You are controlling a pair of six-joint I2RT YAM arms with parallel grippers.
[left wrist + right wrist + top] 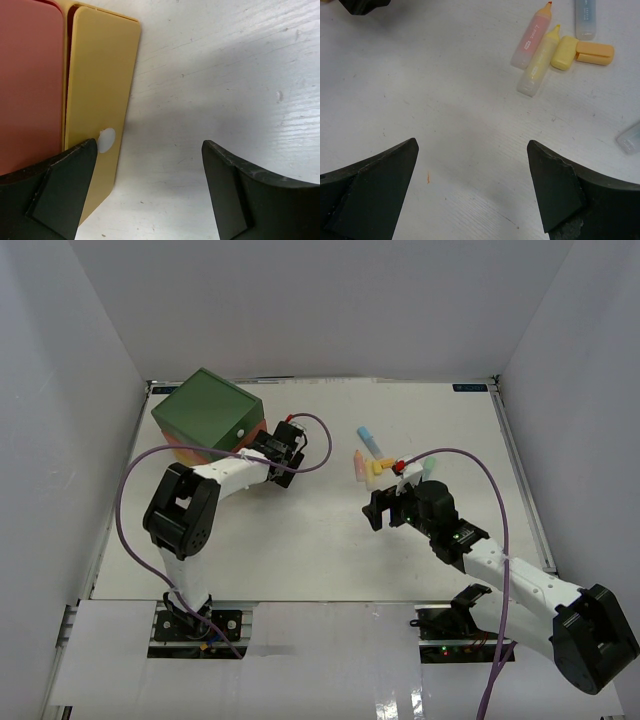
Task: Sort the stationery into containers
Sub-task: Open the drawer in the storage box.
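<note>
Left tool (pixel 149 150), jaws wide, faces the yellow drawer (pixel 100 75) at frame left, one finger beside its knob (pixel 106 140). Right tool (pixel 472 147), equally wide and empty; markers (pixel 535 50) lie upper right. I fear a misaligned pinch slips off the knob, shoving the chest (pixel 205 410).

The left arm (pixel 225 472) and right arm (pixel 522 580) have white links and chunky black joints (a purple cable (pixel 121 505) loops off each).
</note>
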